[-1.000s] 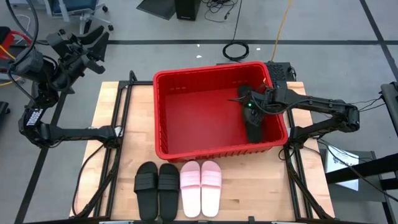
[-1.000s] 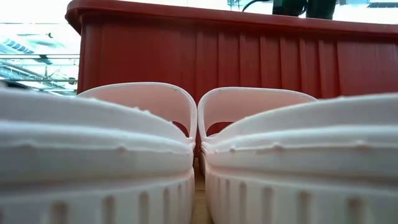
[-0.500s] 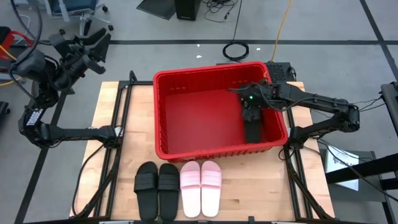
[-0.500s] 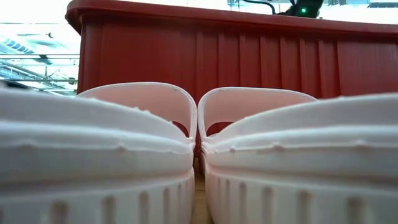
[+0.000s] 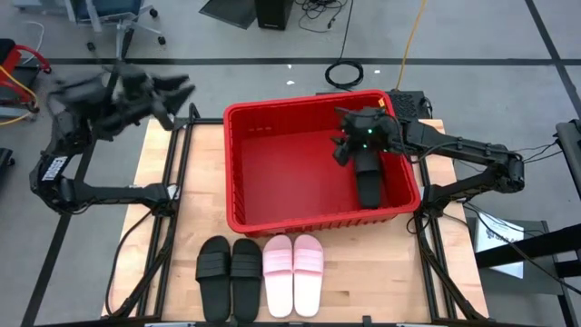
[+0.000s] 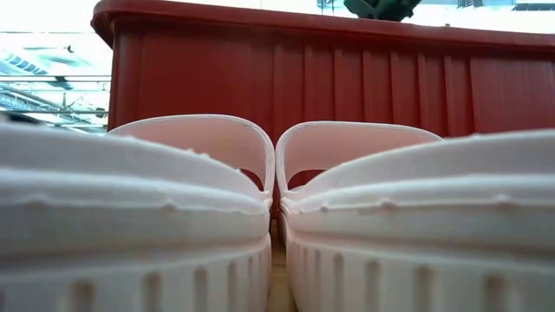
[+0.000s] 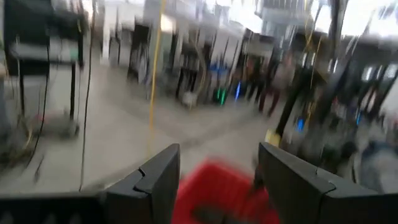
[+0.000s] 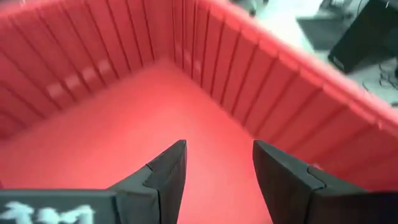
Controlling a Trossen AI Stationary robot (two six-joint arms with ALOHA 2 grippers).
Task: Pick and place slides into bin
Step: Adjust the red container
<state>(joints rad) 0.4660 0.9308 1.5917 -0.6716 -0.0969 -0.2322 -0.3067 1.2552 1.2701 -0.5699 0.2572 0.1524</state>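
The red bin stands at the table's middle. One black slide lies inside on the bin's floor by its right wall. Two black slides and two pink slides lie side by side on the table in front of the bin; the pink pair fills the low view. My right gripper hangs open and empty above the bin's floor, left of the black slide. My left gripper is open and empty, high over the table's far left corner.
The bin's front wall rises right behind the pink slides. Bare wood shows left and right of the bin. Cables and a black box lie beyond the table's far edge.
My right gripper has drawn away from the black slide in the bin, going up and toward the bin's far left, and has turned. The slide has stayed by the right wall. My left arm has swung fast toward the table's right, toward the bin.
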